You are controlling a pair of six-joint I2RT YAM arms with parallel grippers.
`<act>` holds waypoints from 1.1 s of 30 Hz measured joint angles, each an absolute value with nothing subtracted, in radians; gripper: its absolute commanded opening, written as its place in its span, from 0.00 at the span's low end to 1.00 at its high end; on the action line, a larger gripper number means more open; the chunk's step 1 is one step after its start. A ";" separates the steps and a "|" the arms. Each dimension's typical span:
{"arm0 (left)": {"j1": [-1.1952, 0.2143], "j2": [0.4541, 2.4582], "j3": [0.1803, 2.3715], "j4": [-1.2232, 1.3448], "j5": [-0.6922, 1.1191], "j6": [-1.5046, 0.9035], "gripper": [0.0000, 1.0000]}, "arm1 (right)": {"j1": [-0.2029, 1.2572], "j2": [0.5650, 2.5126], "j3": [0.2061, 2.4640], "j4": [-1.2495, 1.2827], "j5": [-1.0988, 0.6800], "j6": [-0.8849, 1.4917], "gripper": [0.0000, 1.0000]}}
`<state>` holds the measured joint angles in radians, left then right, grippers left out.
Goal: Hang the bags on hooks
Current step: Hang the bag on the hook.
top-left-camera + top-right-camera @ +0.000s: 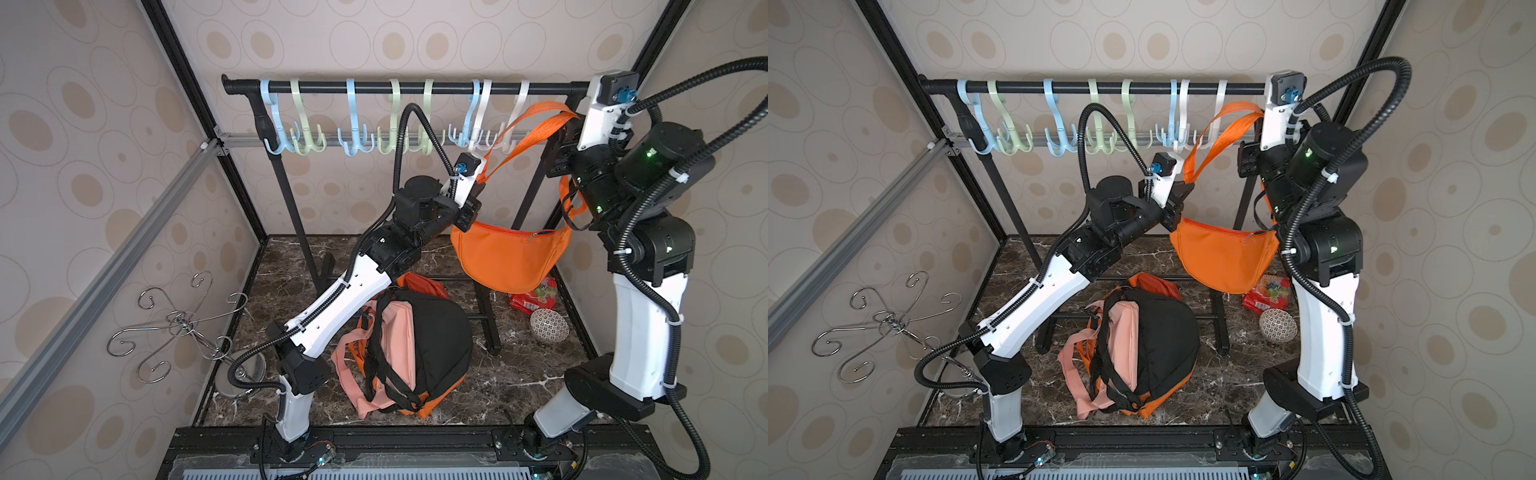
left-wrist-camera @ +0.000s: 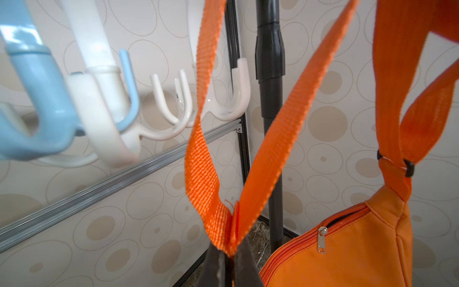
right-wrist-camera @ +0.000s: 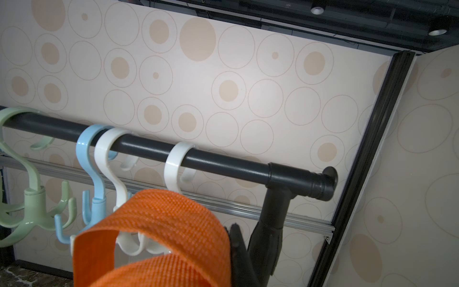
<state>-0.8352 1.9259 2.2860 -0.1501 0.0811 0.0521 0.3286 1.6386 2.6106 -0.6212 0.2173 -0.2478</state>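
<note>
Bag (image 1: 507, 257) hangs aloft under the rail (image 1: 374, 87), strap (image 2: 285, 124) clamped in left jaws near the body and right jaws at its top, evidently to spread the loop for the adjacent white hook (image 3: 176, 162), not yet caught.

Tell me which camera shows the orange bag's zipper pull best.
The left wrist view: the silver zipper pull hangs close and sharp on the orange crossbody bag. Both top views show it only as a tiny glint; the right wrist view shows just the orange strap.
</note>
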 measured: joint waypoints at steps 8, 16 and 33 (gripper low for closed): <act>-0.834 1.926 2.284 -0.122 0.081 0.036 0.00 | 0.307 1.692 2.622 -0.622 0.192 -0.246 0.00; -0.834 1.910 2.292 -0.115 0.077 0.022 0.00 | 0.289 1.760 2.651 -0.626 0.163 -0.232 0.00; -0.831 1.953 2.413 -0.346 0.115 0.016 0.00 | 0.199 1.792 2.508 -0.736 -0.035 -0.144 0.00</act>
